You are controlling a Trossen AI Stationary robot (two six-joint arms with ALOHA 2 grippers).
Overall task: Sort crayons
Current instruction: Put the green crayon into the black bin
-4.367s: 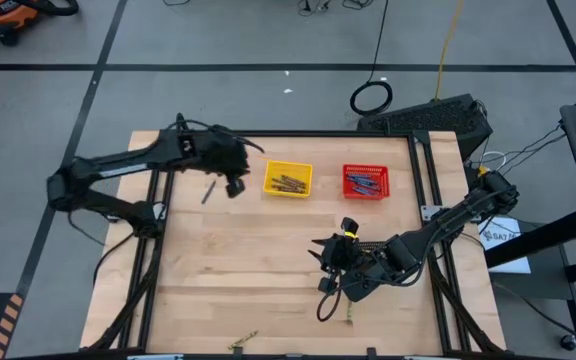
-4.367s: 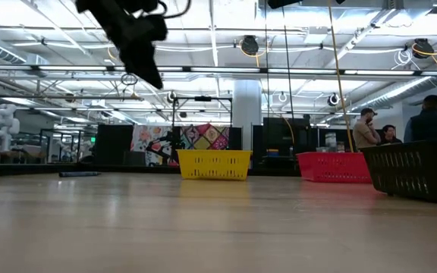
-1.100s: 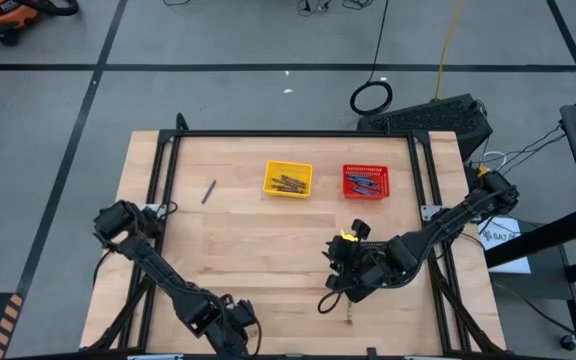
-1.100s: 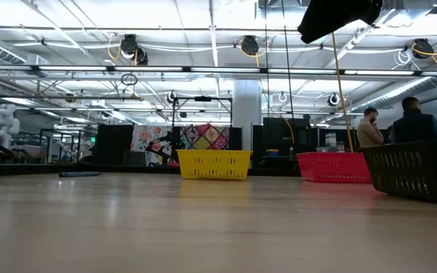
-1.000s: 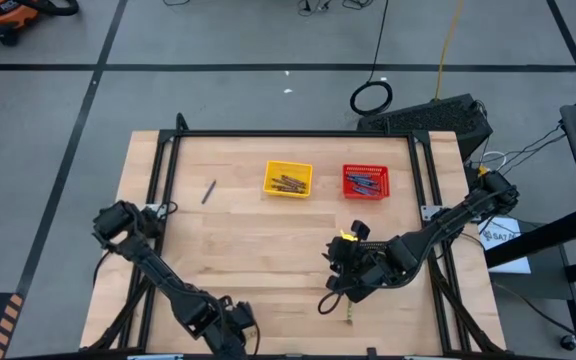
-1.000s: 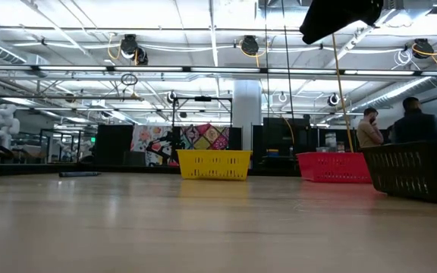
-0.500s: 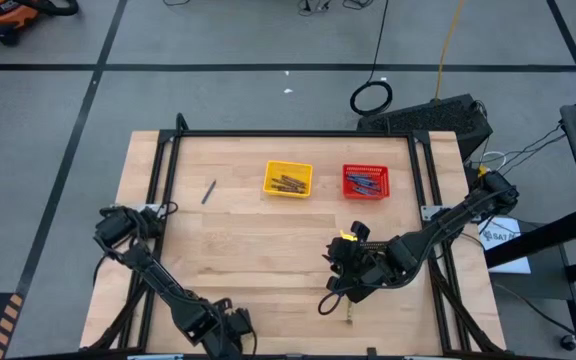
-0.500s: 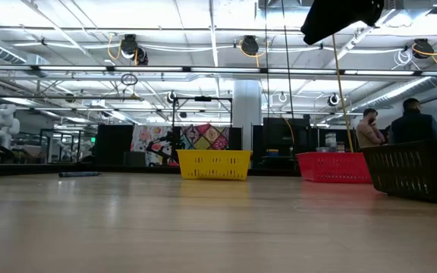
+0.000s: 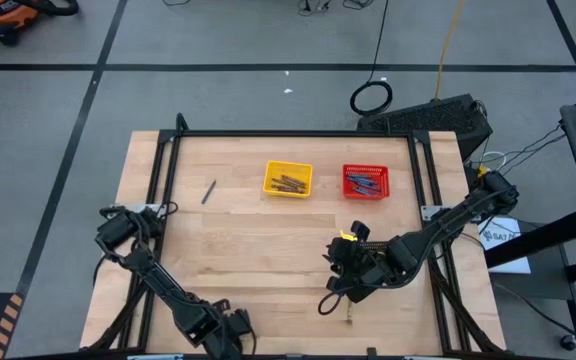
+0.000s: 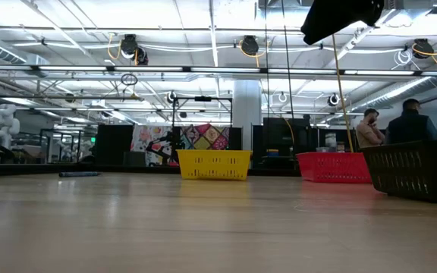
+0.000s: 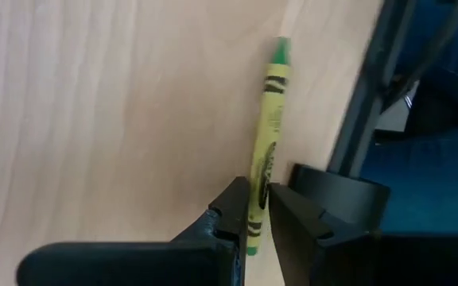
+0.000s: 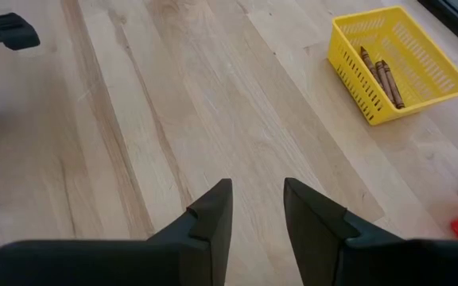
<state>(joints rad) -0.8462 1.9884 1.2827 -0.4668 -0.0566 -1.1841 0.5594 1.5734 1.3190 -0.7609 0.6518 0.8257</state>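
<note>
Left wrist view: the left gripper (image 11: 258, 208) has its fingers part open around a yellow-green crayon (image 11: 264, 135) lying at the table's (image 9: 268, 240) near edge.
Risk: only one end is between the fingers; the crayon could swivel, slip, or roll off the edge beside it.
Crayon: thin stick, yellow-green wrapper with black bands, green tip pointing away from the fingers.
Other crayons: brown ones in the yellow basket (image 9: 288, 179), blue ones in the red basket (image 9: 366, 182), one dark stray (image 9: 208, 191) near the far left.
Right gripper (image 12: 257, 208): fingers apart, holding nothing, hovering mid-table.
</note>
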